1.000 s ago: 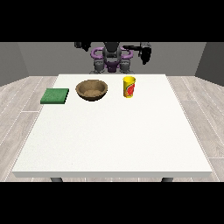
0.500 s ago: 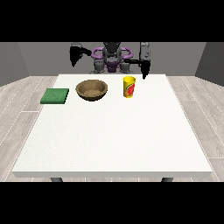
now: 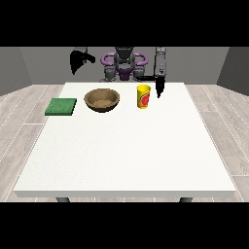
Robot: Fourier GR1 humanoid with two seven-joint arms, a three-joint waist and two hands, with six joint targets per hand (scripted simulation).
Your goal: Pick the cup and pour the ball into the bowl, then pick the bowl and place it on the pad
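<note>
Yellow and upright, the cup [image 3: 143, 96] stands on the white table [image 3: 126, 151] near its far edge, with a red patch on the side that faces the camera (what the patch depicts cannot be made out). Its rim is open at the top; whether a ball lies inside cannot be told from this angle.

To the view's left of the cup, apart from it, sits the brown bowl [image 3: 101, 100], wide and shallow, its inside darker than its rim and showing nothing in it. Further toward the view's left lies the green pad [image 3: 61, 106], flat and square, near the table's edge and bare on top.

The hand at the view's right [image 3: 159, 87] hangs down just beside the cup, on its right side in the view, with its fingers straight and pointing at the table; it does not hold the cup. The hand at the view's left [image 3: 78, 60] is raised high, above and behind the table's far corner, well apart from everything on it; how its fingers lie cannot be told.
</note>
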